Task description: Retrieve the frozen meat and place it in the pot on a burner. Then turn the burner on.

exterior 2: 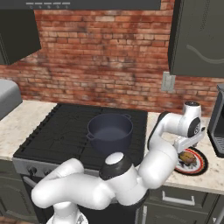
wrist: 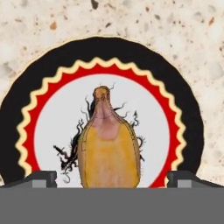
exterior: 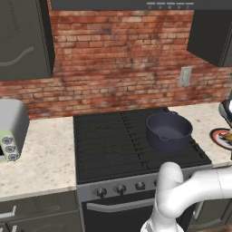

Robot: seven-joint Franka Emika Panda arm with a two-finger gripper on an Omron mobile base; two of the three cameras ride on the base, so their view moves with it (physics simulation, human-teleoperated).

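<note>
You have nothing done yet; the frozen meat (wrist: 109, 148) lies on the plate (wrist: 183, 109), between the spread, empty jaws of the gripper (wrist: 111, 178); the pot (exterior 2: 110, 131), at 9 o'clock from the plate, waits empty; burner unlit.

I see a red brick wall (exterior: 118, 59) behind the black stove (exterior: 113, 140), speckled beige counters (exterior: 41, 154), dark cabinets (exterior 2: 199, 37) overhead.

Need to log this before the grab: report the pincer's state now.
Pincer: open, holding nothing, its tips standing on either side of the frozen meat on the red-rimmed plate.
</note>
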